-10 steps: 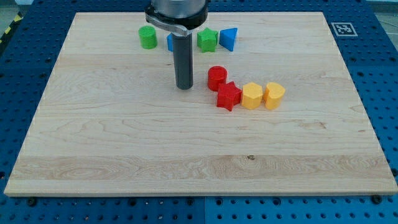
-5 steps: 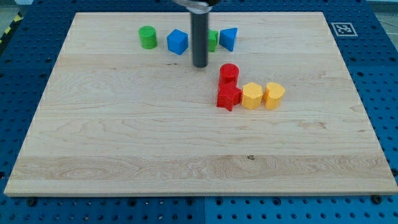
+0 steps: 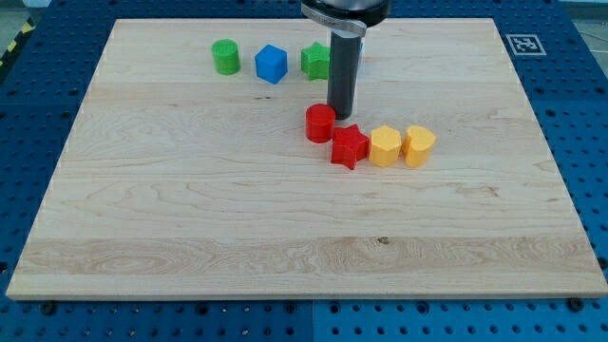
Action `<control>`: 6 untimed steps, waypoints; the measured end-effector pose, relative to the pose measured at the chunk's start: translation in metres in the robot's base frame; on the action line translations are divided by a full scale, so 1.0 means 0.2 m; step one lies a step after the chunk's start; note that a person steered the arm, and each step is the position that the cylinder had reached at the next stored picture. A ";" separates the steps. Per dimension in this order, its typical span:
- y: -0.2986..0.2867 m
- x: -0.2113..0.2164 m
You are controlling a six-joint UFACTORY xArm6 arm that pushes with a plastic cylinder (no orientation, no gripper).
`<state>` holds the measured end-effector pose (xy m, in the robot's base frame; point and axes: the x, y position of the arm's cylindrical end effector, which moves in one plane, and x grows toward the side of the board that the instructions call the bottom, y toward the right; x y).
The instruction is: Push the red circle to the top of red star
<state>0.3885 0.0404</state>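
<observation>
The red circle (image 3: 320, 123) stands on the wooden board, touching the upper left of the red star (image 3: 349, 145). My tip (image 3: 341, 114) is down on the board just right of the red circle and just above the red star, close to both. The rod rises from there and hides part of what is behind it.
A yellow hexagon (image 3: 385, 146) and a yellow heart-like block (image 3: 419, 144) sit in a row right of the red star. Near the view's top are a green cylinder (image 3: 225, 57), a blue cube (image 3: 271, 64) and a green star (image 3: 315, 61), partly behind the rod.
The tip moved from the view's left of the red circle round its top to its right. The red circle went right, then back left, and now sits upper left of the star.
</observation>
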 end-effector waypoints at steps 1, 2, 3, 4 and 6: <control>0.01 -0.15; -0.35 -0.04; -0.45 0.12; -0.19 0.14; -0.26 0.15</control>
<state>0.4186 -0.0113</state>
